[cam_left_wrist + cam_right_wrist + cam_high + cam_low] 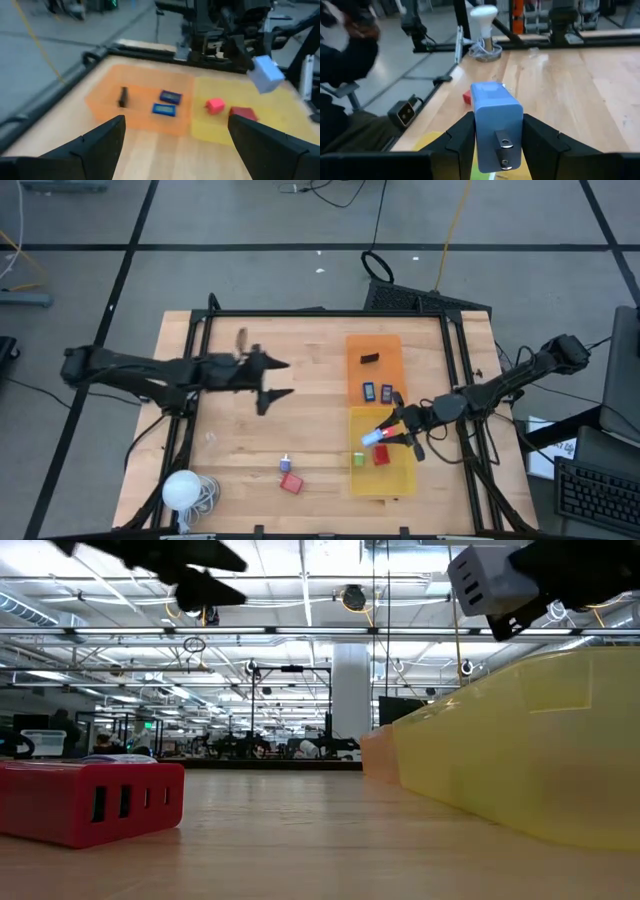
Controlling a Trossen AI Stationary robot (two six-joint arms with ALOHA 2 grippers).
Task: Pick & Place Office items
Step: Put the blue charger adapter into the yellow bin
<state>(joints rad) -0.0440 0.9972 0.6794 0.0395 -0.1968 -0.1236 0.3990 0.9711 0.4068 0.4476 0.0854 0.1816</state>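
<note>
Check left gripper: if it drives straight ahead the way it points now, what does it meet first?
Probably the orange tray. The open left gripper hangs above the bare wood, pointing toward it. It is well above the tray walls, so it may pass over the tray toward the right gripper holding the light-blue block.

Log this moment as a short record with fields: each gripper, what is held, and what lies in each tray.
right gripper: shut on a light-blue plastic block, above the yellow tray
left gripper: open, empty, over the bare wooden table
yellow tray: one green piece, one red piece
flat orange tray: one black piece, two blue pieces
</note>
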